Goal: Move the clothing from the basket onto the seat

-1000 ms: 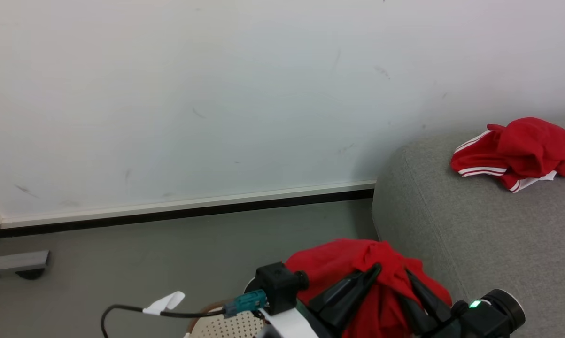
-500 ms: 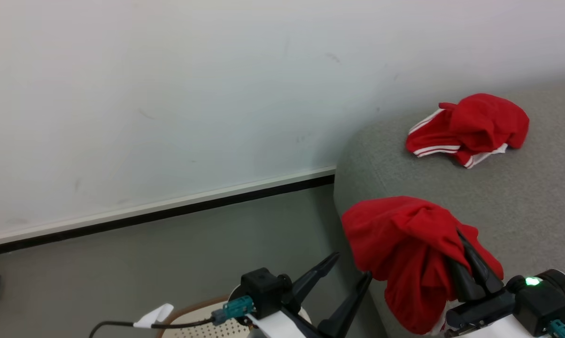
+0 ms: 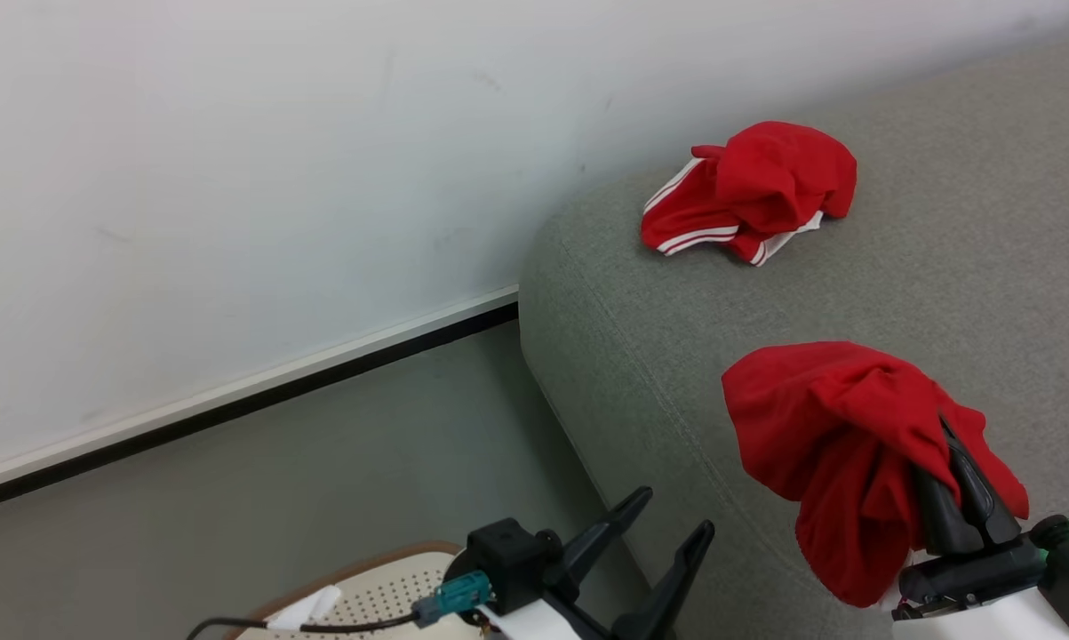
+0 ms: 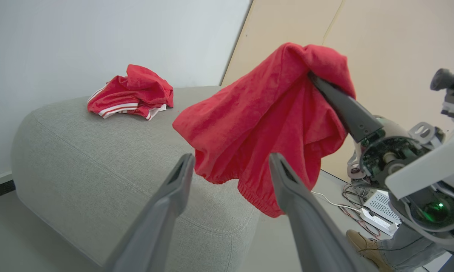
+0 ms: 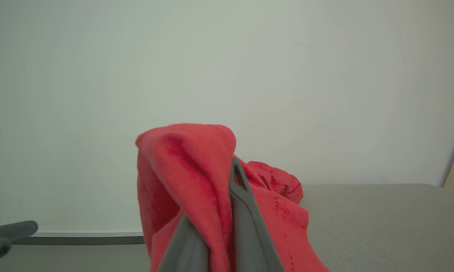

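The red garment (image 3: pixel 836 427) now hangs from the right tool (image 3: pixel 947 436) alone, over the seat's (image 3: pixel 676 338) edge.
A second ago both tools pinched it near the basket (image 3: pixel 383 578); the left tool (image 3: pixel 676 511) has let go and stands spread. The cloth is crumpled, plain red, with its hem drooping. A striped red garment (image 3: pixel 747 191) lies farther back on the seat.

White wall (image 3: pixel 232 133) meets grey floor (image 3: pixel 365 427) along a dark-edged skirting (image 3: pixel 232 396).

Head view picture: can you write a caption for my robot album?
Right claw holds a red garment near the grey sofa, where a striped one already lies; left claw hangs open.
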Controlling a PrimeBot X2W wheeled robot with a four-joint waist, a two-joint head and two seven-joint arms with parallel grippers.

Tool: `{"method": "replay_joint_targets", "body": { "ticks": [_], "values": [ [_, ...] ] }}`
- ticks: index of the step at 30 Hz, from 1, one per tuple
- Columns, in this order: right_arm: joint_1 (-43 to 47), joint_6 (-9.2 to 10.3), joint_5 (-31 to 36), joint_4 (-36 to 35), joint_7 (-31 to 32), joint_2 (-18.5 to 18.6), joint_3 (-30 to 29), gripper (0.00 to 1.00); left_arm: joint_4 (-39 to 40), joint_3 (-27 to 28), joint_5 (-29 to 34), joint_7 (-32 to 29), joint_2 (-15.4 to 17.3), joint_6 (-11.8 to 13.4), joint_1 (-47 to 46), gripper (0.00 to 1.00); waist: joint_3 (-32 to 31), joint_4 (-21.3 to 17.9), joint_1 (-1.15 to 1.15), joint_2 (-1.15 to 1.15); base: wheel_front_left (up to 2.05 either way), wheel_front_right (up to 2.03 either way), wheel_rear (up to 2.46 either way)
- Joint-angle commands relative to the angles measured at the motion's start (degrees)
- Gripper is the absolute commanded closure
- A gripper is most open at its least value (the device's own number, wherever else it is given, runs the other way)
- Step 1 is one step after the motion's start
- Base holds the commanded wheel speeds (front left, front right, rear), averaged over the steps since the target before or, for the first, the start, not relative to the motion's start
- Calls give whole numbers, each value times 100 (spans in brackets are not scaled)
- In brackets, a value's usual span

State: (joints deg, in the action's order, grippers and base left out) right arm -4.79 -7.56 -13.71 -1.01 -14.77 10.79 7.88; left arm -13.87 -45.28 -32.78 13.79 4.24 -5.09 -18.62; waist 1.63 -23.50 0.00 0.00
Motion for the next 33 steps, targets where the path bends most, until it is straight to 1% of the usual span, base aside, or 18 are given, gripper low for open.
{"method": "replay_joint_targets", "body": {
  "ticks": [1,9,13,16,18,25,27,29,33],
  "values": [
    [25,13,16,-43,-41,-5,-35,100,-15,-8,62,45,-4,-19,-33,0,48,-58,0,0,0,0,0],
    [-78,13,-14,-45,-49,-34,-167,100,-37,-23,72,68,-13,-43,-149,0,185,-57,0,0,0,0,0],
    [-298,14,-57,8,-41,-72,-301,100,15,6,103,16,68,-45,-335,0,477,50,0,0,0,0,0],
    [-652,13,-34,127,-41,-50,-474,100,65,54,155,-64,150,-43,-543,0,837,182,0,0,0,0,0],
    [-962,13,-13,252,-41,-54,-576,100,90,78,196,-110,207,-60,-700,0,1043,288,0,0,0,0,0],
    [-2358,14,255,729,-42,141,-1079,100,207,127,270,-254,352,-123,-1352,0,1898,782,0,0,0,0,0],
    [-2841,13,289,952,-42,259,-1182,100,212,129,280,-261,335,-135,-1523,0,2125,952,0,0,0,0,0],
    [-3352,14,461,1209,-43,504,-1300,100,215,136,281,-240,321,-140,-1664,0,2330,1126,0,0,0,0,0],
    [-4358,14,655,1678,-39,837,-1610,100,193,151,304,-222,340,-163,-1916,0,2740,1444,0,0,0,0,0]
  ]
}}
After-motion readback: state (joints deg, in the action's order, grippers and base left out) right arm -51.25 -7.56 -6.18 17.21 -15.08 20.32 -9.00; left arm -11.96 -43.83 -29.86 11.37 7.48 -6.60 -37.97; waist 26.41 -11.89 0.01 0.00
